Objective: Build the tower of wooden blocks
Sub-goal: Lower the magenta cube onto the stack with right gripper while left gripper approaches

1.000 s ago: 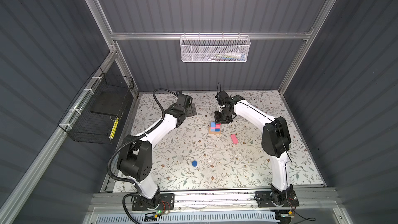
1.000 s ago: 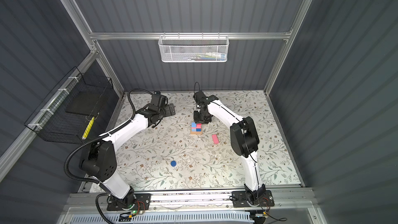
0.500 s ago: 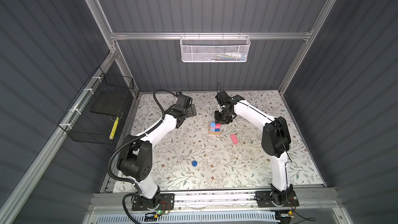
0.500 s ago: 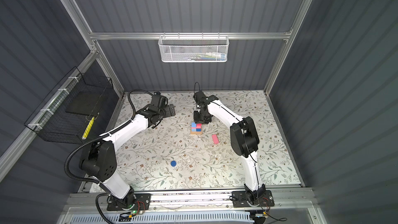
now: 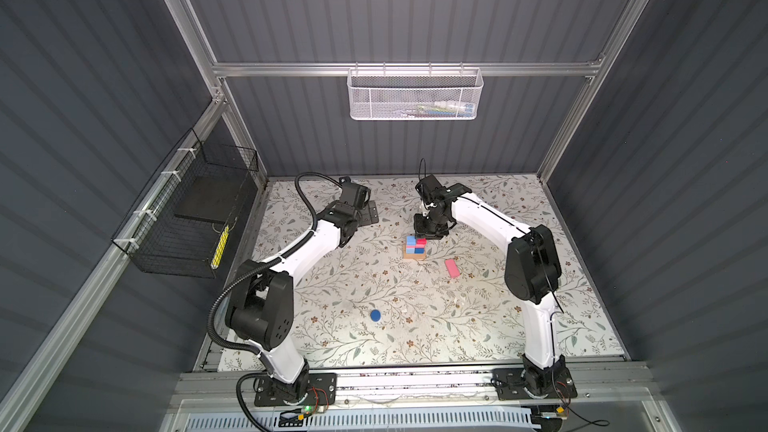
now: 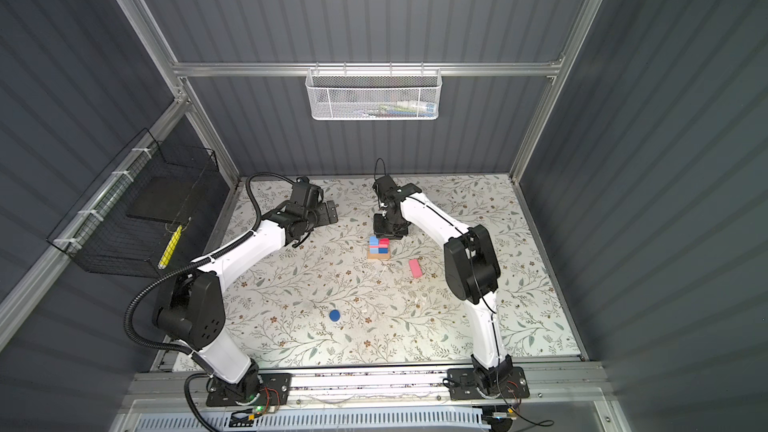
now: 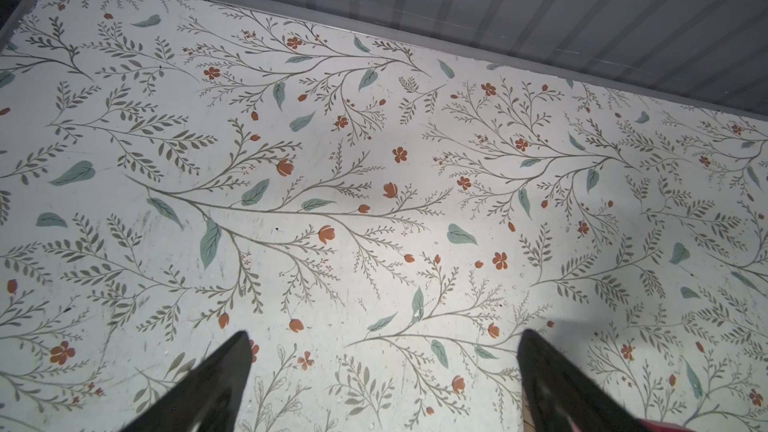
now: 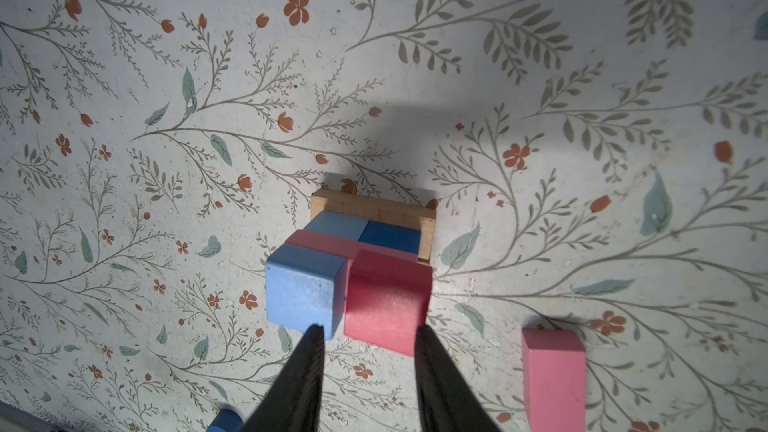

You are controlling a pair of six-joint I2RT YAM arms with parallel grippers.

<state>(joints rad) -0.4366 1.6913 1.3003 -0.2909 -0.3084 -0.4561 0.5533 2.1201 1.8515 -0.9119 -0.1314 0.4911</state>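
The right gripper (image 8: 368,331) hung with its two black fingers (image 8: 305,367) a narrow gap apart and nothing clamped between them, poised above the near edge of the tower (image 5: 414,248), which in both top views stood just on the base side of that gripper, under its tips and clear of them. Directly beyond the fingertips sat a red wooden cube (image 8: 386,297), and hard against it, past the neighbouring finger, a light blue wooden cube (image 8: 303,292). A pink wooden oblong (image 8: 316,238) showed from beneath those two; how it was bedded could not be told. Farther from the tips and lower lay a second light blue wooden cube (image 8: 336,224) touching a dark blue wooden cube (image 8: 390,236), all on a tan wooden oblong (image 8: 374,205) that formed the base. A loose pink wooden oblong (image 5: 451,268) lay flat near the tower, apart from it, farther towards the right arm's base than the gripper. A dark blue round wooden disc (image 5: 375,315) lay well apart from both grippers, towards the bases. The left gripper (image 7: 385,332) held its fingers spread wide on nothing, with only floral tabletop (image 7: 374,201) ahead of them and the grey ribbed back wall (image 7: 540,2) beyond, the tower well off to its right
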